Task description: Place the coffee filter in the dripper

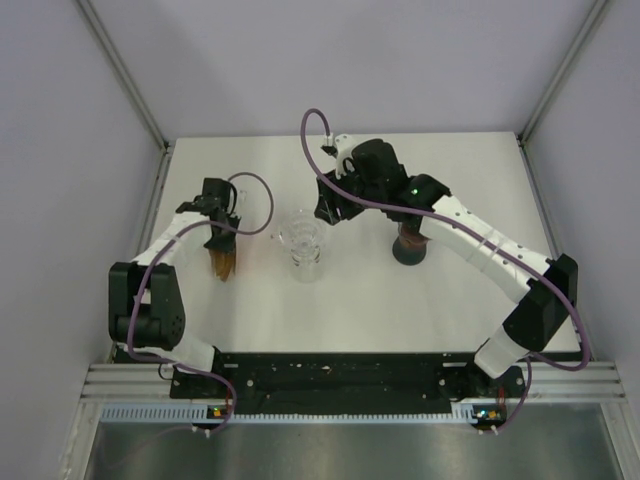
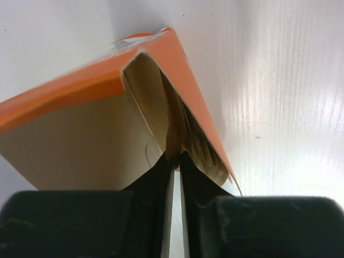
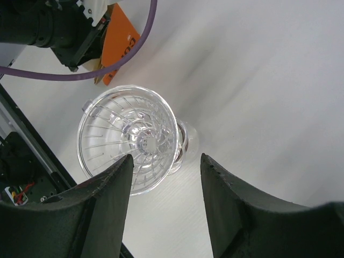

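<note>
An orange box (image 2: 107,80) stands open at the left of the table, with a stack of brown coffee filters (image 2: 201,148) inside. My left gripper (image 2: 176,156) reaches into its mouth, and the fingertips pinch the thin edge of one coffee filter (image 2: 173,141). From above, the left gripper (image 1: 222,235) sits right over the box (image 1: 224,264). The clear ribbed dripper (image 1: 302,242) stands mid-table with nothing in it. My right gripper (image 3: 166,156) hovers open just beside and above the dripper (image 3: 129,134), holding nothing.
A dark brown cup-like object (image 1: 411,248) stands right of the dripper, under the right arm. Purple cables loop off both wrists. Grey walls close the table in on three sides. The orange box (image 3: 121,40) lies just beyond the dripper in the right wrist view.
</note>
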Controlling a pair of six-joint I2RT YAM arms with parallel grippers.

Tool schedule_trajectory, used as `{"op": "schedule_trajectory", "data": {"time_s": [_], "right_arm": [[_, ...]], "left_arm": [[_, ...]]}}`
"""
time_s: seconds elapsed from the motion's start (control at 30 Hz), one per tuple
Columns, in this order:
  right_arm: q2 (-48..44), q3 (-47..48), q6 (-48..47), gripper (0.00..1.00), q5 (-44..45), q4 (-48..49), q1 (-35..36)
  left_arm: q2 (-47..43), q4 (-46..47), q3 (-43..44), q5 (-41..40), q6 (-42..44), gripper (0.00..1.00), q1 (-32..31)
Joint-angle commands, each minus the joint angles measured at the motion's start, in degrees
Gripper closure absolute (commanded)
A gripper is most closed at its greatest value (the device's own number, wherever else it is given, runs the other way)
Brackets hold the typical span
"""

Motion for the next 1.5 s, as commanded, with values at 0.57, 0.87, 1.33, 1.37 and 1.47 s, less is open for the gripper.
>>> {"op": "schedule_trajectory", "data": {"time_s": [0.57,0.87,1.33,1.37,1.47], "right_arm": [[-3.55,0.84,-1.01,0.47,-0.06,1.36,-0.17],[-2.76,5.41,-0.57,0.48,1.26,3.98,0.79],[14.45,16.91,2.33,0.34,5.22,27.99,16.52],[15.86,18.32,2.51,0.35,5.48,28.25,16.79],[19.12,21.14,2.51,0.36,5.92,28.34,17.49]], "left_arm": [[-8.68,-4.51,7.05,1.2,1.57,1.0,6.77],[-15.35,-13.21,16.36,5.41,0.7,1.0,7.22],[-19.49,-19.11,29.12,24.22,-8.0,1.0,7.21],[-19.58,-19.19,29.12,24.92,-8.7,1.0,7.3],[-19.58,-19.11,29.56,26.16,-9.06,1.0,7.21]]}}
